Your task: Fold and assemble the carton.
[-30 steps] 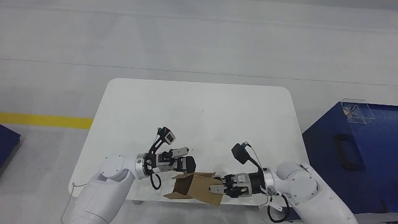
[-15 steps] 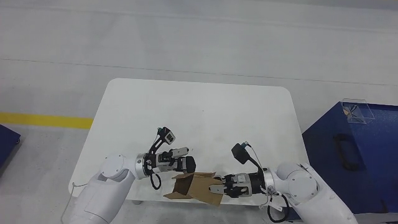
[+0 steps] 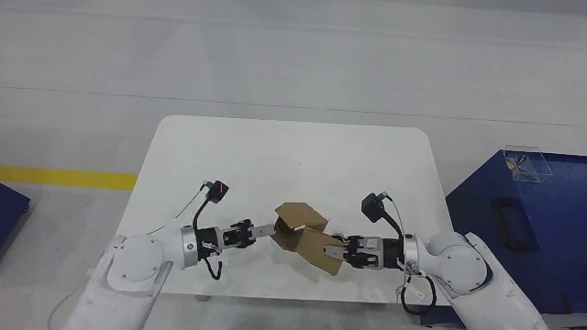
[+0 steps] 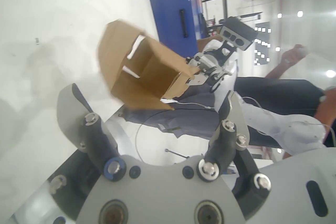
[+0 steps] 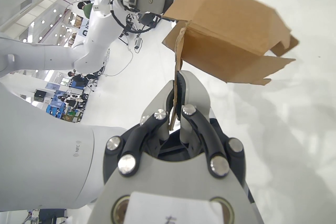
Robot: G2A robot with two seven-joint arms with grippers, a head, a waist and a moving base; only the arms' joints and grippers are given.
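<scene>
The white surface [image 3: 275,147] spans the scene. Over its near half the left arm [image 3: 147,261] stretches in low from one front corner and the right arm [image 3: 449,261] from the other, with forearms nearly level and wrists pointing at each other. Between them the half-opened brown carton [image 3: 304,231] appears lifted off the surface, its flaps splayed. The right end effector [image 5: 178,83] is clamped on one cardboard flap, pinched edge-on between its fingers. The left end effector [image 3: 269,230] stands spread wide, its tips at the carton's opposite side.
</scene>
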